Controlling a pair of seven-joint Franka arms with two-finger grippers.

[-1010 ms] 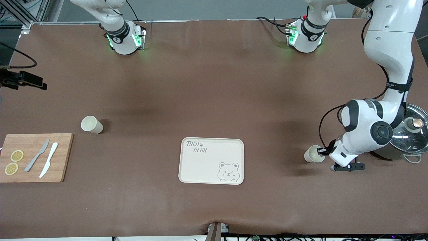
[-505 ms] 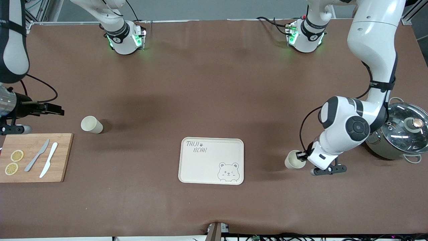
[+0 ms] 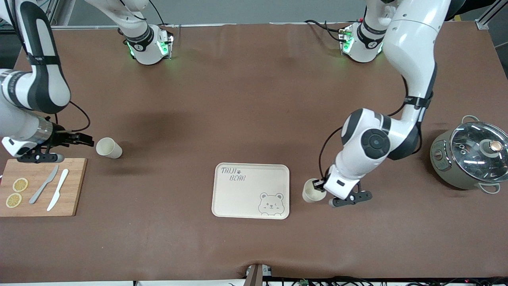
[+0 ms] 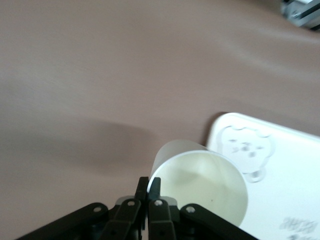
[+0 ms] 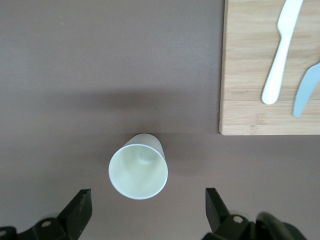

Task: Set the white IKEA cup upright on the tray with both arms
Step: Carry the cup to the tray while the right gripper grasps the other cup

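Note:
One white cup [image 3: 312, 191] hangs mouth up in my left gripper [image 3: 320, 184], well above the table beside the tray's edge toward the left arm's end. In the left wrist view my gripper [image 4: 148, 184] is shut on the cup's [image 4: 200, 172] rim, with the tray [image 4: 287, 172] close by. The cream bear tray [image 3: 251, 190] lies bare. A second white cup [image 3: 108, 147] stands mouth up toward the right arm's end. My right gripper [image 3: 81, 140] hovers open beside and above it; in the right wrist view my gripper [image 5: 147, 202] is wide open but still short of the cup [image 5: 138, 171], not touching.
A wooden cutting board [image 3: 73, 186] with a grey knife [image 3: 44, 184], a white knife [image 3: 58, 189] and two lemon slices [image 3: 20, 184] lies near the second cup, nearer the camera. A pot with a glass lid [image 3: 468, 159] stands at the left arm's end.
My left gripper has carried its cup from near the pot to the tray's edge. My right arm has swung in and its gripper has come near the second cup.

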